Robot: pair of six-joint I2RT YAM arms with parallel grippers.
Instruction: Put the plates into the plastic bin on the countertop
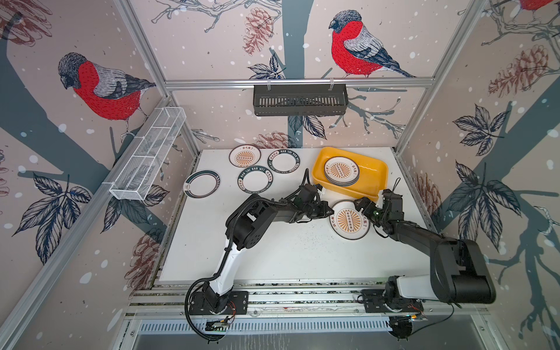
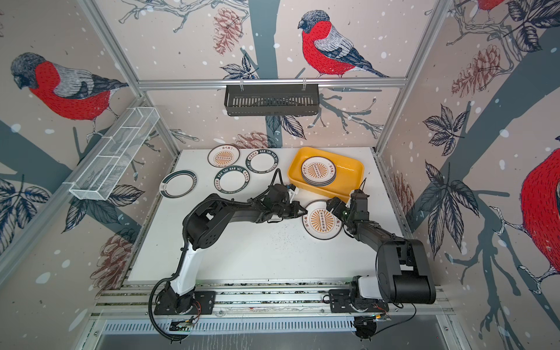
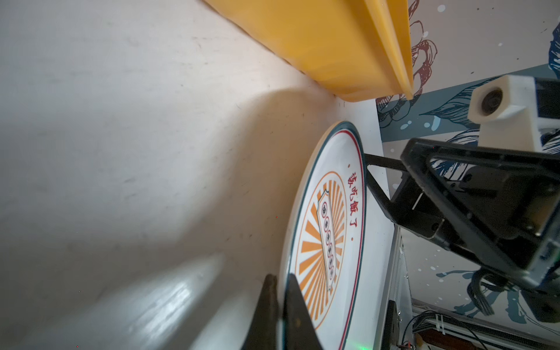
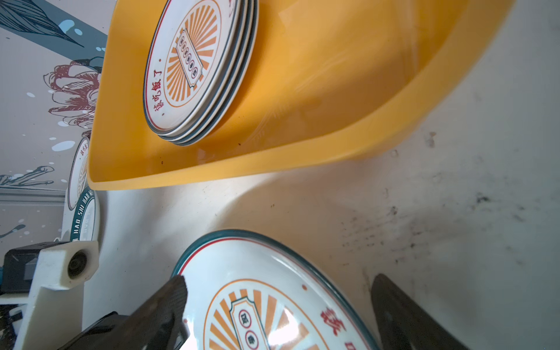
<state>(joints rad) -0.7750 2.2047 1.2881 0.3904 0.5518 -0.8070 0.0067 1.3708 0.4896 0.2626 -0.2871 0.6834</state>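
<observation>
Pinched tight in my left gripper [image 3: 281, 279]: the rim of a round white plate with an orange sunburst centre [image 1: 349, 220], down on the flat white countertop [image 1: 288, 251]. My right gripper [image 4: 280, 283] hangs over its other side, jaws spread wide, holding nothing. Just beyond sits the shallow yellow plastic bin [image 1: 374, 178], with a stack of like plates [image 1: 341, 170] inside. Four more plates [image 1: 255, 179] lie well apart, far left.

— You see the plastic bin [image 1: 374, 174], right of centre in a top view? Smooth yellow plastic; the right wrist view shows it glossy.
— Yes. Your sunburst plate [image 1: 350, 221] just below it looks glazed, with glare on it.
— The countertop [image 1: 288, 251], lower centre, is matt white, scuffed, speckled dark.
— Upper centre, your rail [image 1: 212, 84] reads as brushed metal.
</observation>
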